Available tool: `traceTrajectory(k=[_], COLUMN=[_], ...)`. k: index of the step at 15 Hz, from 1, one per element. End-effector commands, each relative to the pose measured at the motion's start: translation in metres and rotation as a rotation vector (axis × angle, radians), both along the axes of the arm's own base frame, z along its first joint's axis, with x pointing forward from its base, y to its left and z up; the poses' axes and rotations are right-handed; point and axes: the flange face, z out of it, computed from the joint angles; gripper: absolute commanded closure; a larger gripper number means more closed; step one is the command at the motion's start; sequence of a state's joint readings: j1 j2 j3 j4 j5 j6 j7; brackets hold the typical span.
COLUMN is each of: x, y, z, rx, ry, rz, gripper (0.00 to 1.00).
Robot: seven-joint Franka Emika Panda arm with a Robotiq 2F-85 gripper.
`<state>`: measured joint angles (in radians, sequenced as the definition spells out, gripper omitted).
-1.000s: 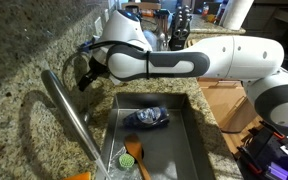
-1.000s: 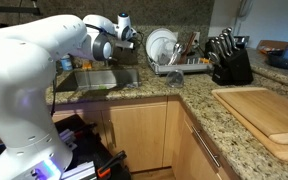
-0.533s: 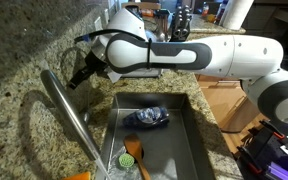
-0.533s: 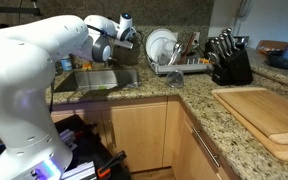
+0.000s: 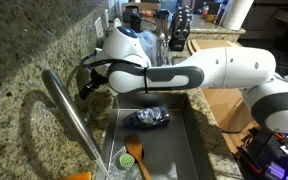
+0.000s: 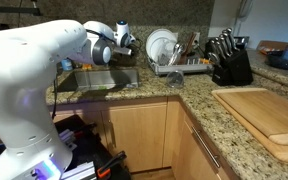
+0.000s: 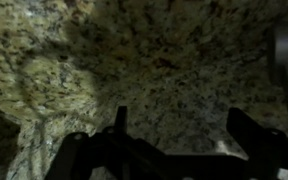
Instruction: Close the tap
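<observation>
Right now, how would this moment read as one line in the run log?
claw: open, empty, above granite counter | tap: not held, beside claw | water flow: cannot tell

A home kitchen is shown: a speckled granite bench (image 6: 189,97) is fitted over wooden cabinets (image 6: 144,135), and a steel sink (image 5: 189,145) with a tall tap (image 5: 69,108) is set into it. A dish rack (image 6: 164,52) with plates, a knife block (image 6: 230,62) and a wooden cutting board (image 6: 269,115) are kept on the bench
</observation>
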<state>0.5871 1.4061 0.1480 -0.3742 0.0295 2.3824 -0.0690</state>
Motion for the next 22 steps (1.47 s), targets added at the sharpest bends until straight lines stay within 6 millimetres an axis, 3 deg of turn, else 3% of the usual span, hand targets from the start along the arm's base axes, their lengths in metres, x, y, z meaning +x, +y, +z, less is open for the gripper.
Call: traceTrajectory(k=[1, 5, 10, 13, 16, 17, 18, 22], x=[-0.003, -0.004, 0.007, -0.004, -0.021, -0.025, -0.014, -0.020], y=[0.003, 0.004, -0.009, 0.001, 0.024, 0.025, 0.014, 0.022], z=[-0.002, 0.002, 0.075, 0.105, 0.107, 0.102, 0.104, 0.098], rx=[-0.018, -0.056, -0.107, 0.018, 0.147, 0.135, 0.108, 0.153], ry=[-0.001, -0.016, -0.122, -0.009, 0.093, 0.159, 0.068, 0.117], rz=[-0.016, -0.040, -0.085, -0.022, 0.028, 0.024, -0.012, -0.002], gripper=[0.00, 0.00, 0.00, 0.00, 0.00, 0.00, 0.00, 0.00])
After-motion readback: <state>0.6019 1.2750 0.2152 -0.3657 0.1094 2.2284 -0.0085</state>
